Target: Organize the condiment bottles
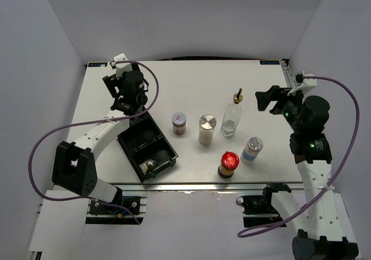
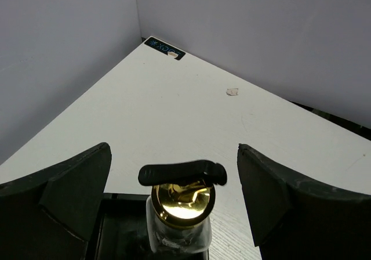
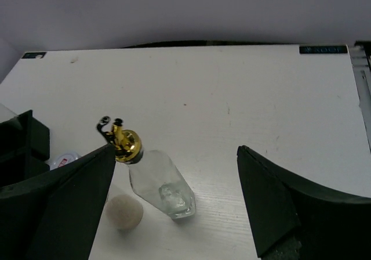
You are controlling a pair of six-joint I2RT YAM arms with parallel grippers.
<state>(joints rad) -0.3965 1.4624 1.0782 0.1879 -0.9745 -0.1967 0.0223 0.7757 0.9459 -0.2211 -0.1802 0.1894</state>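
A tall clear glass bottle with a gold pourer stands in the far end of the black tray. My left gripper is open around it, both fingers apart from the glass. From above the left gripper hides that bottle. Another tall glass bottle stands mid-table. My right gripper hangs open above and right of it, holding nothing. On the table stand a purple-lidded jar, a silver-lidded jar, a red-lidded jar and a blue-labelled jar.
The black divided tray lies at an angle on the left, with a small jar in its near end. Grey walls close in the table's far, left and right sides. A small scrap lies on the far table.
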